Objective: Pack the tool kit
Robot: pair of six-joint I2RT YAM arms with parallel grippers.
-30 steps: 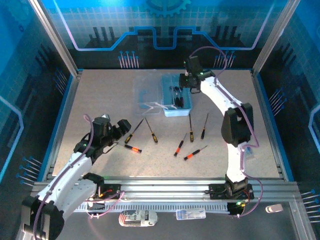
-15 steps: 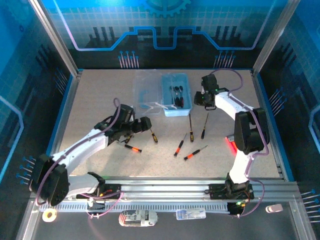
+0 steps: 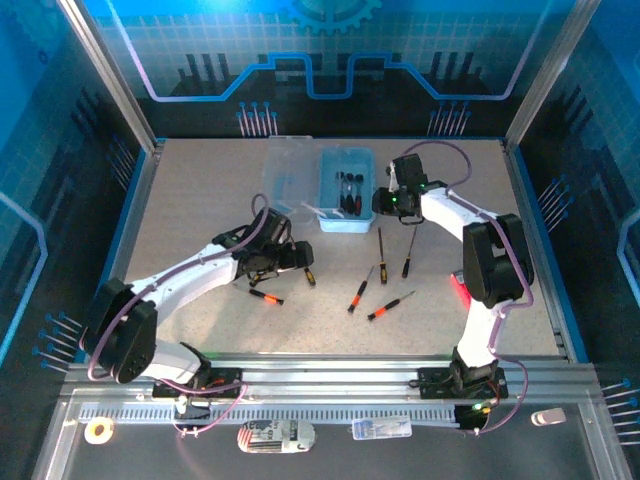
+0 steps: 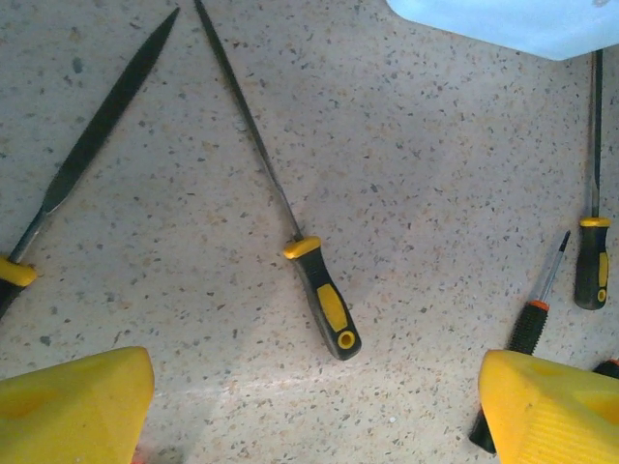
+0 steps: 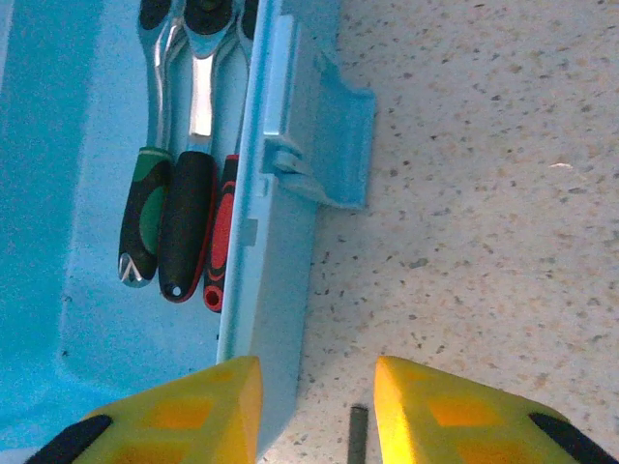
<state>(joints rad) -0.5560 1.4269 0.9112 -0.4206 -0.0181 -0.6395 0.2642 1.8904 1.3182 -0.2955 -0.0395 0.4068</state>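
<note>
Top view: the box (image 3: pixel 346 225) sits centre-back on the table (image 3: pixel 200 200), with its lid (image 3: pixel 287 175) swung open to its left and some tools inside. The left end effector (image 3: pixel 292 256) hovers over a yellow tool (image 3: pixel 309 276) front-left of the box. The right end effector (image 3: pixel 384 203) is just beside the box's right wall. Loose screwdrivers (image 3: pixel 358 296) lie in front of the box, between the arms. The left arm is plainly nearer the yellow tool.

Left wrist view: the left end effector (image 4: pixel 314 372) is wide open, with nothing between the fingers (image 4: pixel 73 406). The yellow tool (image 4: pixel 324 307) lies just ahead of the gap, handle end nearest and shaft running away up-left. Its long axis is roughly square to the closing line, slightly tilted. It probably needs a short advance and drop to pinch the handle. The box corner (image 4: pixel 513 19) is ahead-right.

Right wrist view: the right end effector (image 5: pixel 317 372) is at a narrow gap and visibly holds nothing. The box wall (image 5: pixel 263 242) runs under its left finger (image 5: pixel 174 411). The ratchet (image 5: pixel 193 184) lies inside, parallel to that wall.
</note>
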